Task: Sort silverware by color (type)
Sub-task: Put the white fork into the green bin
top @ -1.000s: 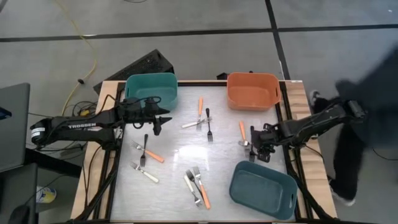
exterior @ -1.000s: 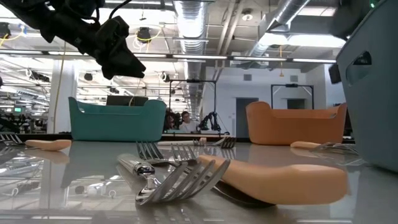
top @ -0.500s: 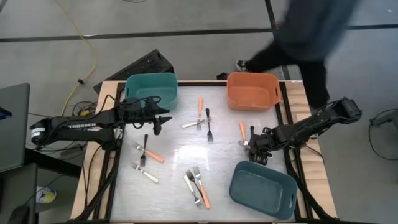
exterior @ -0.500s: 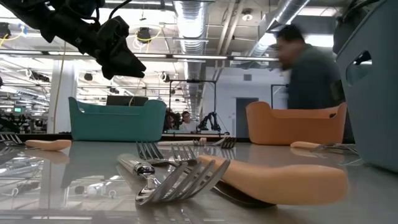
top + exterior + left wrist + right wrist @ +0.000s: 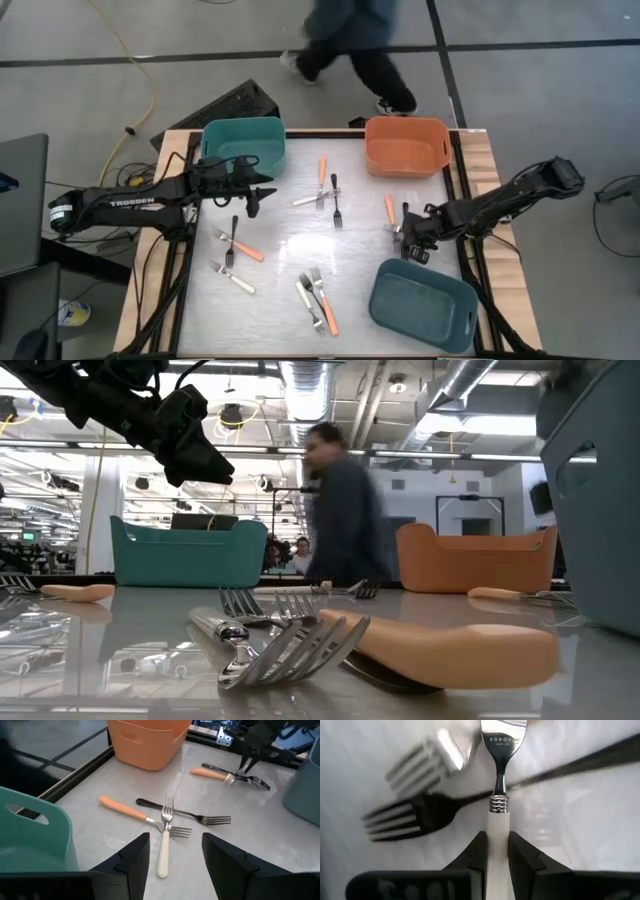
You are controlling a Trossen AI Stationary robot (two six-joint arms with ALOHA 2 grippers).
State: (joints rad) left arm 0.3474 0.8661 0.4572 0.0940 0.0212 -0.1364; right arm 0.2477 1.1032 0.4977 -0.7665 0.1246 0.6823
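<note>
The right gripper, at four o'clock, had just clamped on a white fork without lifting it, while the left gripper waited open.

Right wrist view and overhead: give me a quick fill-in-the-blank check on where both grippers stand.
1. The right gripper is shut on a fork with a ____ handle.
2. Beside that fork lies an all-____ fork.
3. The left gripper hovers ____, holding nothing.
4. It is nearest the ____ bin.

Missing words: white; black; open; teal
</note>
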